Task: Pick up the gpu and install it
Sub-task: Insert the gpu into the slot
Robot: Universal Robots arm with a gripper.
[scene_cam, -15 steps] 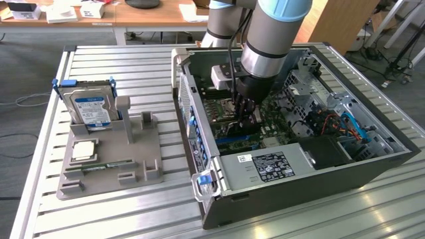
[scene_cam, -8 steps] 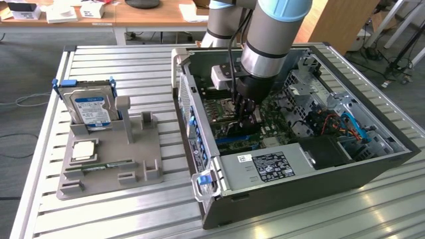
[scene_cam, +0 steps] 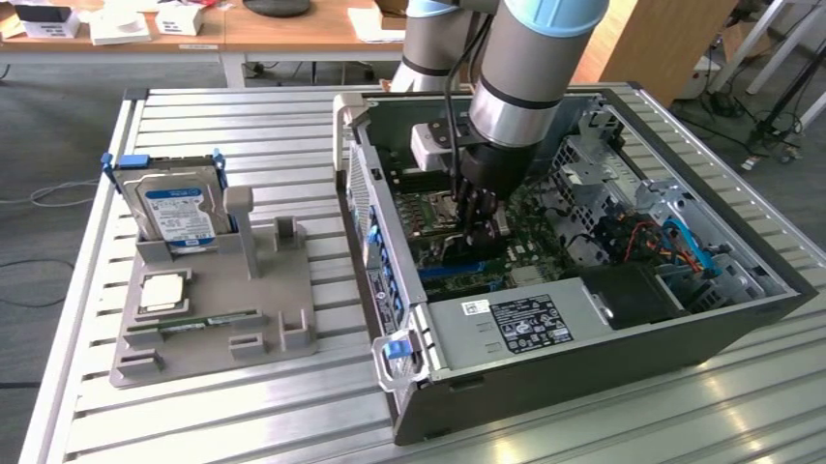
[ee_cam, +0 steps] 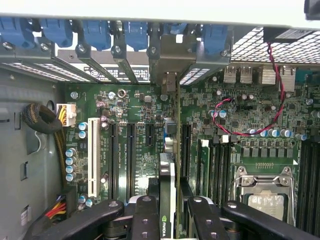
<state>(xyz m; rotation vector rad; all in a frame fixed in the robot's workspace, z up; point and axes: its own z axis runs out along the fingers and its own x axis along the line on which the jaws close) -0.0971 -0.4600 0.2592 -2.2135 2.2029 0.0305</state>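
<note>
In the wrist view the gpu (ee_cam: pixel 168 187) stands edge-on over the green motherboard (ee_cam: pixel 145 165), a thin dark card with a small logo near my fingers. Its grey metal bracket (ee_cam: pixel 169 65) reaches up to the row of rear slot covers with blue clips. My gripper (ee_cam: pixel 170 220) is shut on the gpu, one black finger (ee_cam: pixel 145 215) on each side of the card. In the exterior view the gripper (scene_cam: pixel 478 222) hangs deep inside the open computer case (scene_cam: pixel 620 358), just above the board. Whether the card sits fully in a slot I cannot tell.
Black expansion slots and a white slot (ee_cam: pixel 93 155) flank the card; a CPU socket (ee_cam: pixel 265 195) and a red wire (ee_cam: pixel 250 132) lie close by. Outside the case, a grey holder (scene_cam: pixel 258 290) carries a hard drive (scene_cam: pixel 177 208), a chip (scene_cam: pixel 162 290) and a memory stick (scene_cam: pixel 207 319).
</note>
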